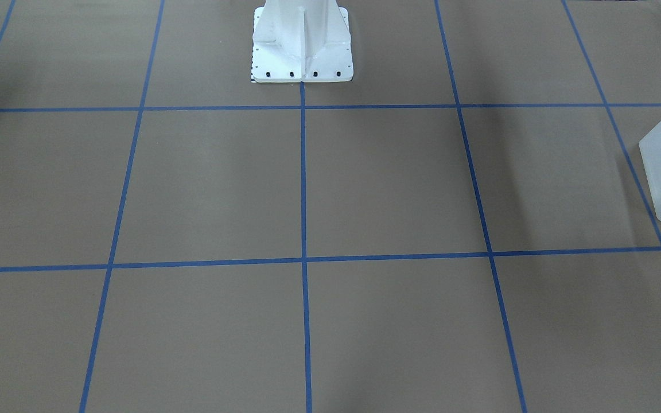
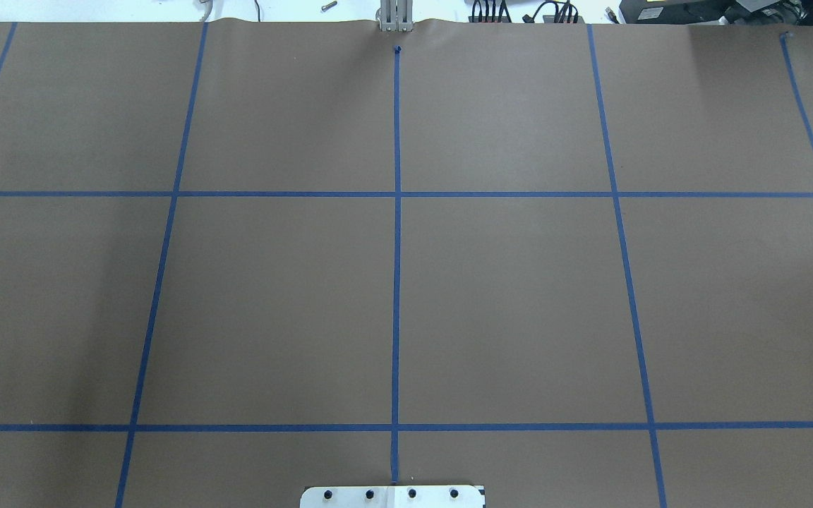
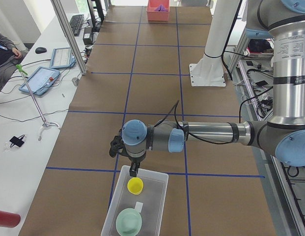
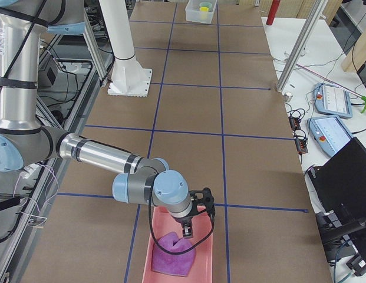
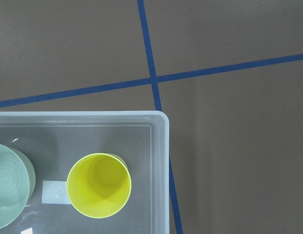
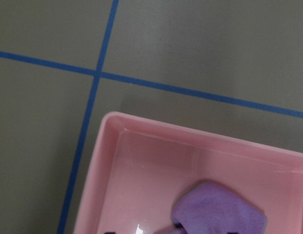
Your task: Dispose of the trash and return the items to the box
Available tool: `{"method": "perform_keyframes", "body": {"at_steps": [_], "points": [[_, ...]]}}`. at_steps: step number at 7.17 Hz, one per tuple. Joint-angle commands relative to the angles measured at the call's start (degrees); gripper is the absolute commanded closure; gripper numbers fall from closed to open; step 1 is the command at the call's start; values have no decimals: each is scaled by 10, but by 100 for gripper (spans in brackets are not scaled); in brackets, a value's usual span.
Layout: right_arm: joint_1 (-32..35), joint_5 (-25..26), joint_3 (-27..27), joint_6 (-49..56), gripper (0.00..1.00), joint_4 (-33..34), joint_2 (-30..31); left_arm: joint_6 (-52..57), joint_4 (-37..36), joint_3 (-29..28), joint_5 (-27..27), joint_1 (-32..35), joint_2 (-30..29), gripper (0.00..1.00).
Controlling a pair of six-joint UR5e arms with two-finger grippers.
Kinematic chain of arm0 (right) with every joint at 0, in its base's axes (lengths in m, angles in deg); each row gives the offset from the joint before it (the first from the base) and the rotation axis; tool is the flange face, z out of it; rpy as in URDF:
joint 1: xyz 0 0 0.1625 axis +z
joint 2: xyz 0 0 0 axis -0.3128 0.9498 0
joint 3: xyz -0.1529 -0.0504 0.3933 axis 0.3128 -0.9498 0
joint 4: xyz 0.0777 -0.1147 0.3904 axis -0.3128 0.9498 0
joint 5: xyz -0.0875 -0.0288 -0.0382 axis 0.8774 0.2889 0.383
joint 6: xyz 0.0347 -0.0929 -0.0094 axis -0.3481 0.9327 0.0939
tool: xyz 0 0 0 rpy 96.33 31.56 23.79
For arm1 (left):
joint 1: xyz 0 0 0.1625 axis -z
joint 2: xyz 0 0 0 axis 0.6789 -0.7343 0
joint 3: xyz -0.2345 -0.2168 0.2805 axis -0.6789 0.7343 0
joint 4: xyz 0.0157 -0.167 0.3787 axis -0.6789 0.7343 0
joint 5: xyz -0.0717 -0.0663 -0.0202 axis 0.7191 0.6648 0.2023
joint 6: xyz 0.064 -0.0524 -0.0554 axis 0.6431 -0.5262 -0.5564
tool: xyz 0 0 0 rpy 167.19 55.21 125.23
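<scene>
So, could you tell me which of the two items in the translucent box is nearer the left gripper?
The yellow cup: it stands at the left gripper's end of the box, while the mint-green bowl sits at the opposite end.

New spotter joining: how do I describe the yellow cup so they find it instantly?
Find the translucent white box at the end of the table on the robot's left. Two items stand inside it; the yellow cup is the narrower, bright one, next to the wider pale green bowl.
</scene>
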Motion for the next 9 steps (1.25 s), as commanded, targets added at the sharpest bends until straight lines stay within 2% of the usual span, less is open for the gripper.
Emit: {"method": "perform_keyframes", "body": {"at_steps": [1,2,4,6,8,9], "points": [[-37,-30,68,-108,1,40,-4,0,1,20,-3,2,35,2],[-64,-18,79,-119,1,84,-16,-2,0,47,-22,2,50,2],[-106,64,79,-109,0,87,-2,-6,-6,69,-44,-1,58,2],[-108,68,86,-49,0,59,42,-5,-6,70,-44,-1,67,2],[-107,56,83,-53,0,28,65,-3,-5,67,-44,-1,68,2],[-107,23,79,-50,0,23,67,-1,-5,66,-44,-1,67,2]]}}
